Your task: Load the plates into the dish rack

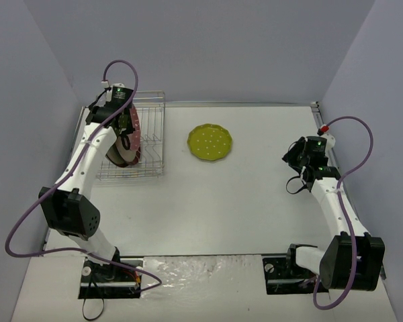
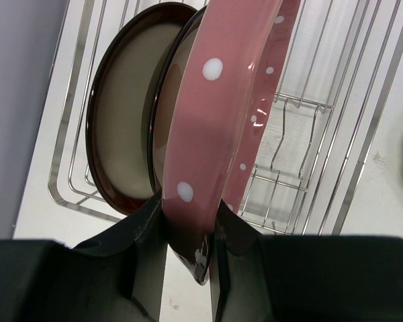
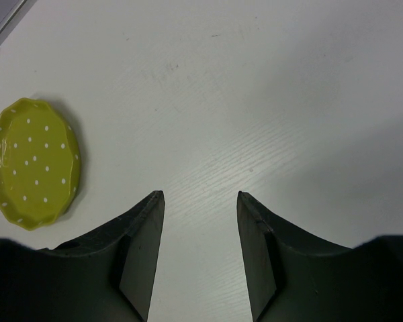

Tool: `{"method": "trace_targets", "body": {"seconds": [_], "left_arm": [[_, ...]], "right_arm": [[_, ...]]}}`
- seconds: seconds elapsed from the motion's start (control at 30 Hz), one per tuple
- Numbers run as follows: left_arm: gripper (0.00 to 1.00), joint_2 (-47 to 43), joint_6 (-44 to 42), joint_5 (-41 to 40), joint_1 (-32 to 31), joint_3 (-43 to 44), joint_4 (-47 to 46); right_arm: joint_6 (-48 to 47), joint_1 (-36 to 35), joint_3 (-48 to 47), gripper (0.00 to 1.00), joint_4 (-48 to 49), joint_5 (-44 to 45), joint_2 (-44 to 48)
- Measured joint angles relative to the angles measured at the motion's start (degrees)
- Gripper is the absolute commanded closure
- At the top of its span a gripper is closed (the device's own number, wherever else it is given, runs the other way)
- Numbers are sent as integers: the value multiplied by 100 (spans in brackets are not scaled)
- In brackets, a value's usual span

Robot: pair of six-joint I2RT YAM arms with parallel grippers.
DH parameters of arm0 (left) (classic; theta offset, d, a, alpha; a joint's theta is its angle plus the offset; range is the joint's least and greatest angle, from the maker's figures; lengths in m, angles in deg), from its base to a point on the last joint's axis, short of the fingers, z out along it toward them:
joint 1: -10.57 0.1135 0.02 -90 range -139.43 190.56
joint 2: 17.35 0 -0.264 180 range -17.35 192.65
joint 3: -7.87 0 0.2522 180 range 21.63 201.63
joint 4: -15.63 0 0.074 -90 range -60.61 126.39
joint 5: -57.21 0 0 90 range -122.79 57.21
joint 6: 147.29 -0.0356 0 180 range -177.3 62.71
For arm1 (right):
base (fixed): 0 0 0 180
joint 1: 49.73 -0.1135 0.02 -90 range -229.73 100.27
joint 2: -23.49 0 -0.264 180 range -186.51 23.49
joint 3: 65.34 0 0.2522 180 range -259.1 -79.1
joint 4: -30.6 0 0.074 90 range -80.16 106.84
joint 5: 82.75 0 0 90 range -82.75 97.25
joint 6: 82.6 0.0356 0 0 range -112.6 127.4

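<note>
Clamped between the black fingers of the left gripper (image 2: 188, 235), the pink plate (image 2: 221, 121) stands on edge, white dots showing along its rim. The jaws are closed tight on its upper edge. It hangs upright over the dish rack (image 2: 322, 134), just beside the two brown-rimmed plates (image 2: 121, 121), which stand on edge in the tines at the rack's nine o'clock side. Whether the pink plate has reached a slot I cannot tell; it looks not yet let go.

Seen from above, the rack sits at about ten o'clock on the table (image 1: 255, 201). The yellow-green plate (image 1: 209, 142) lies flat on the bare top near twelve o'clock, well apart from the rack and untouched. The right gripper (image 3: 200, 196) hovers at three o'clock, jaws partly open with nothing between them.

By my reckoning two plates of four are loaded and a third is being placed. The yellow-green one is left to fetch.
</note>
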Motion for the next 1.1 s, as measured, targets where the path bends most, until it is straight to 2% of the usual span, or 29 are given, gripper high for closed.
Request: {"method": "trace_targets", "body": {"seconds": [1.1], "left_arm": [[100, 209, -168, -271, 55, -27, -21]], "right_arm": [[22, -76, 0, 56, 103, 0, -97]]}}
